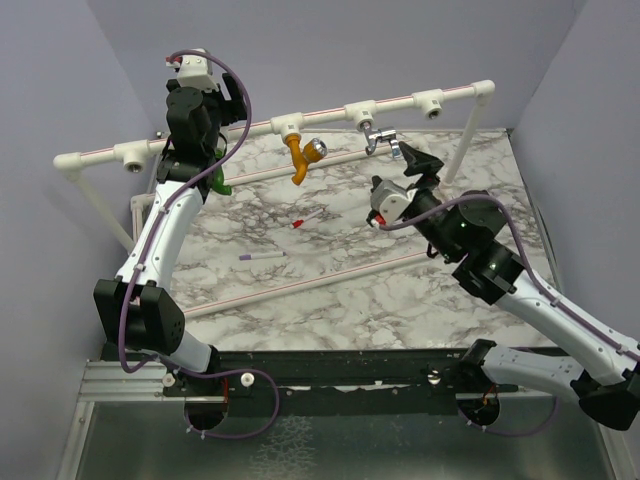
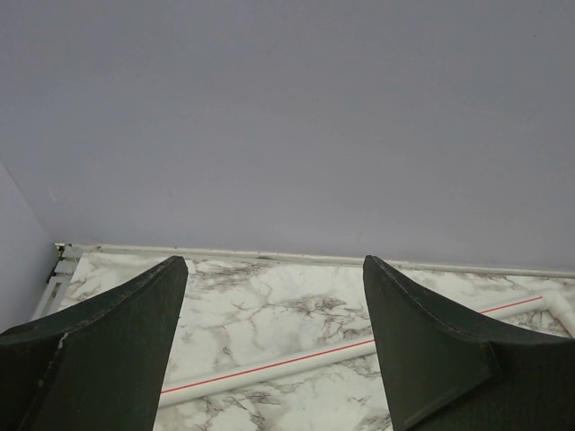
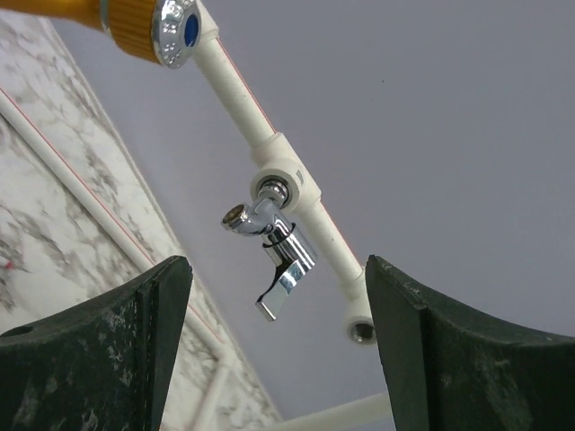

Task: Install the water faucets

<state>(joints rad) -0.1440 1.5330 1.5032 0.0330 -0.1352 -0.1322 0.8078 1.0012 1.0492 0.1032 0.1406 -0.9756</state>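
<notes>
A white pipe rail (image 1: pixel 330 115) runs across the back on posts. From one tee hangs the mustard-orange faucet (image 1: pixel 300 156) with its silver knob, also seen at the top left of the right wrist view (image 3: pixel 135 16). The grey metal faucet (image 1: pixel 381 140) sits in the tee to its right. My right gripper (image 1: pixel 418 162) is open just right of it; in its wrist view (image 3: pixel 277 262) the grey faucet (image 3: pixel 274 256) hangs ahead, untouched. The green faucet (image 1: pixel 220 184) shows partly behind my left arm. My left gripper (image 2: pixel 274 260) is open and empty, facing the back wall.
Two pen-like sticks lie mid-table, one red-tipped (image 1: pixel 307 218), one purple-tipped (image 1: pixel 262 256). Loose red-striped pipes lie on the marble (image 1: pixel 300 283) (image 2: pixel 269 366). Open tee sockets sit at the rail's left (image 1: pixel 133 157) and right (image 1: pixel 432 103) (image 3: pixel 361 330). Purple walls close in on three sides.
</notes>
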